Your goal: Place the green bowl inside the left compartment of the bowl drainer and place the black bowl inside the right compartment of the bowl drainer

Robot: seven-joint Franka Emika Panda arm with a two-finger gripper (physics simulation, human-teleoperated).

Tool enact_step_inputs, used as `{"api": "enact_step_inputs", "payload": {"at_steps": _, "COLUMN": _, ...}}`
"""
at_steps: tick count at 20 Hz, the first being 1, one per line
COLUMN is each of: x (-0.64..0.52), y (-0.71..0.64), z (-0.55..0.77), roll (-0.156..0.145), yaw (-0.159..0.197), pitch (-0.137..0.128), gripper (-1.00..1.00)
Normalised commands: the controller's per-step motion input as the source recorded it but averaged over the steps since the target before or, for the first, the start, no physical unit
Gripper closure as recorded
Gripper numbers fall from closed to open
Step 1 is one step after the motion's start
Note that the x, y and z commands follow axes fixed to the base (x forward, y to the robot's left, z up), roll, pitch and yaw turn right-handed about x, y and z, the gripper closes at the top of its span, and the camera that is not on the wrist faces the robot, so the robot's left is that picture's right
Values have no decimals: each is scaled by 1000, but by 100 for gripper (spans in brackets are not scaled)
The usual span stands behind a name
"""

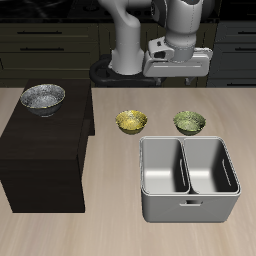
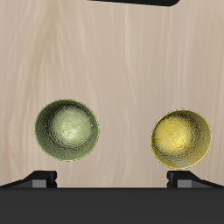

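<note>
The green bowl (image 1: 189, 121) (image 2: 66, 130) sits upright on the table just behind the bowl drainer (image 1: 189, 203). The black bowl (image 1: 43, 97) rests on top of a dark cabinet, far from the drainer. Both wells of the grey drainer are empty. My gripper (image 1: 178, 72) (image 2: 114, 179) hangs high above the table behind the small bowls, open and holding nothing. In the wrist view its two fingertips (image 2: 44, 178) stand wide apart, and the green bowl shows above the left one.
A yellow-gold small bowl (image 1: 130, 121) (image 2: 181, 137) sits beside the green bowl, behind the drainer's other corner. The dark cabinet (image 1: 40, 160) is a raised block on the table beside the drainer.
</note>
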Motion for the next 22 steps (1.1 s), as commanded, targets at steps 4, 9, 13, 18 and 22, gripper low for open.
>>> {"api": "enact_step_inputs", "payload": {"at_steps": 4, "x": 77, "y": -22, "z": -328, "roll": -11, "yaw": -4, "pitch": 33, "gripper": -100}}
{"api": "enact_step_inputs", "payload": {"at_steps": 9, "x": -19, "y": 82, "z": -221, "roll": 5, "yaw": 8, "pitch": -36, "gripper": -100}}
{"api": "enact_step_inputs", "payload": {"at_steps": 13, "x": 47, "y": 41, "z": -355, "roll": 2, "yaw": -1, "pitch": -6, "gripper": -100}}
{"api": "enact_step_inputs", "payload": {"at_steps": 18, "x": 4, "y": 106, "z": -409, "roll": 14, "yaw": -15, "pitch": 56, "gripper": -100}}
{"api": "enact_step_inputs", "payload": {"at_steps": 22, "x": -9, "y": 174, "z": -522, "roll": 28, "yaw": -2, "pitch": 65, "gripper": -100}}
